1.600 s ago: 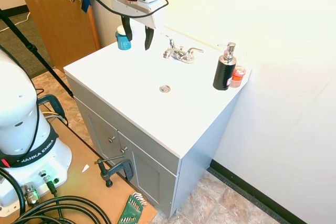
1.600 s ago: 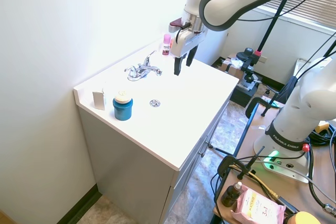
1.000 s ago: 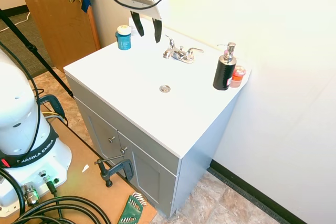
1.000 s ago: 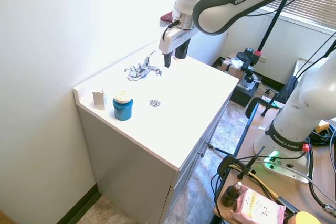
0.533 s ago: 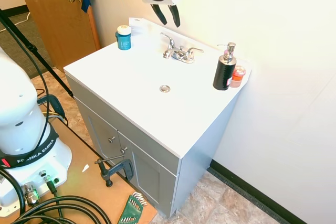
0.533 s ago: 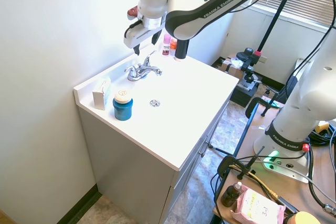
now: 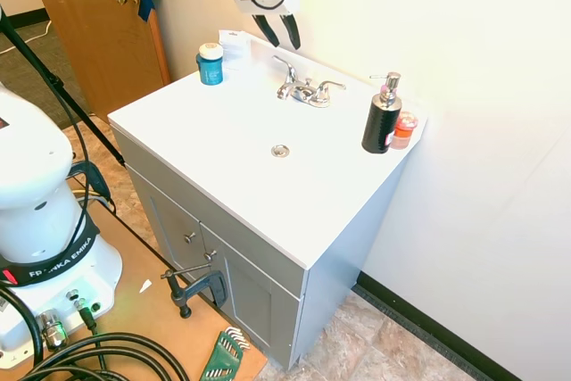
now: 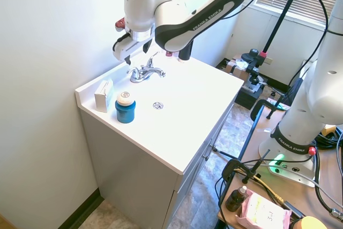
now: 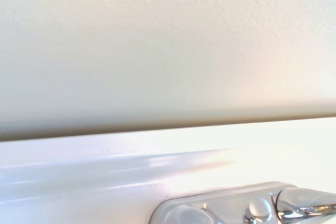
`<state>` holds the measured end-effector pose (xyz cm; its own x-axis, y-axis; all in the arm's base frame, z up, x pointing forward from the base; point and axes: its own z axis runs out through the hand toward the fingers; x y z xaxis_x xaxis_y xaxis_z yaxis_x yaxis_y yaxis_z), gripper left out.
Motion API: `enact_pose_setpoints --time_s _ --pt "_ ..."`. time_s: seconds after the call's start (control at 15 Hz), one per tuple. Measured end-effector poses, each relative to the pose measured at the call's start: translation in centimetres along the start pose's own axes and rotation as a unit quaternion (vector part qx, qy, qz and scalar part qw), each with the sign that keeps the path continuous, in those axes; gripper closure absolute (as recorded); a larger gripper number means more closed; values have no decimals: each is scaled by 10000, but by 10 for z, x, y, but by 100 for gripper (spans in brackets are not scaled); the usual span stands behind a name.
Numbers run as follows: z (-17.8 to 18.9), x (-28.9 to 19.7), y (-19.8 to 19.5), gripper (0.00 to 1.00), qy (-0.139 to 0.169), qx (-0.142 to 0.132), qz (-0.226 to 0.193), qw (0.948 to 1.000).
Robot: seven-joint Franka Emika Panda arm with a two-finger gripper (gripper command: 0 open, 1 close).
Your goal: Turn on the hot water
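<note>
Hot-water control, the slim chrome left lever [image 7: 285,67] of the low faucet [image 7: 305,92], stands untouched at the white bench's [image 7: 223,140] back edge. Our pincer [image 7: 280,31] hovers above it, open and empty, seemingly lining up to push.

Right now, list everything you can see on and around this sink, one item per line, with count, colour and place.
Faucet: one, chrome, back of the counter.
Left lever: one, chrome, on the faucet, just below the gripper.
Right lever: one, chrome, on the faucet, pump bottle side.
Drain: one, metal, middle of the basin.
Jar: one, blue with a pale lid, back corner nearest the door.
Box: one, white, behind the jar.
Pump bottle: one, black, far corner.
Small bottle: one, orange-red, behind the pump bottle.
Counter: one, white.
Cabinet: one, grey, beneath.
Door: one, brown.
Gripper: one, dark fingers, open, above the left lever.
</note>
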<state>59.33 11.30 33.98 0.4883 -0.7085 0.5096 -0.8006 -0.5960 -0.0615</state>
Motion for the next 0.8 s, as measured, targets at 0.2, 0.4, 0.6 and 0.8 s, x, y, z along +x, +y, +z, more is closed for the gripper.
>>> enact_pose_setpoints --time_s 0.2,0.4,0.6,0.8 --pt "12 -5 -10 0 30 -25 -37 10000" --pt "28 -6 -16 0 59 -95 -34 9999" --pt "43 -2 -16 0 57 -183 -1 9998" --pt "49 -4 -9 0 15 -281 18 9996"
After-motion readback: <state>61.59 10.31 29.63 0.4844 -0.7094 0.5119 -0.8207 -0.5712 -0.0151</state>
